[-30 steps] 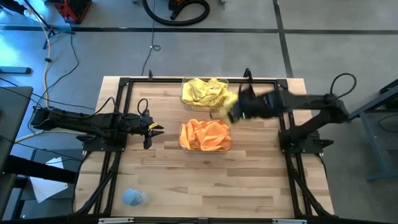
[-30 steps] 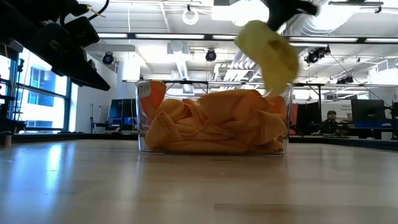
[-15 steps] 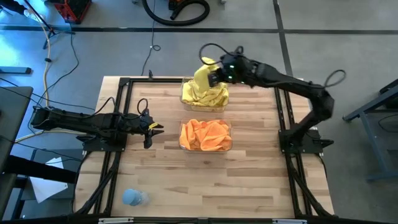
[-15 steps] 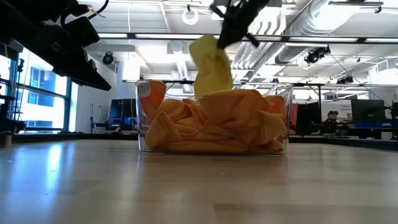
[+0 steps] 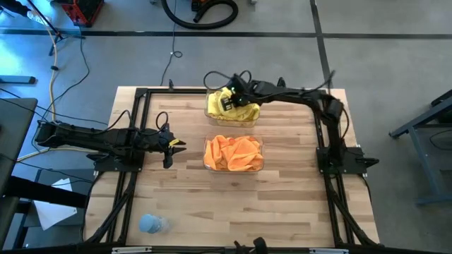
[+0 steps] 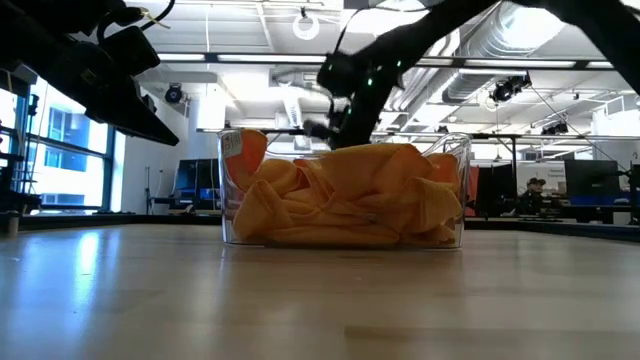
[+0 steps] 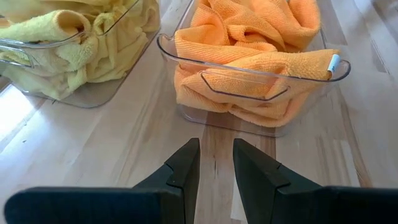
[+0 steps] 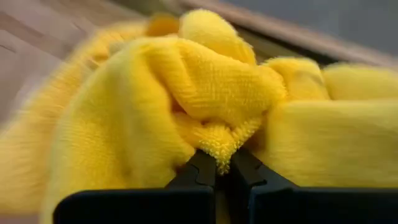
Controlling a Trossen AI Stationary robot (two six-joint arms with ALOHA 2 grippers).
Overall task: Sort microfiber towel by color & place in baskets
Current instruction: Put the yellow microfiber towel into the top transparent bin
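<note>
The right hand [image 5: 227, 103], clenched on a yellow towel [image 8: 186, 106], hangs over the yellow basket [image 5: 210, 113] (1 of 2). Best to let go directly below it, well inside the walls.

Rumpled yellow towels [image 5: 236, 109] fill the far basket [image 5: 209, 113]; orange towels [image 5: 234, 153] fill the near basket [image 5: 207, 164].

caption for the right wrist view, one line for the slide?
Right gripper shut on a fold of yellow microfiber towel, close up.

wood table [image 5: 282, 212], 2 baskets [image 5: 234, 155] (full), blue lump [image 5: 151, 224]
</note>
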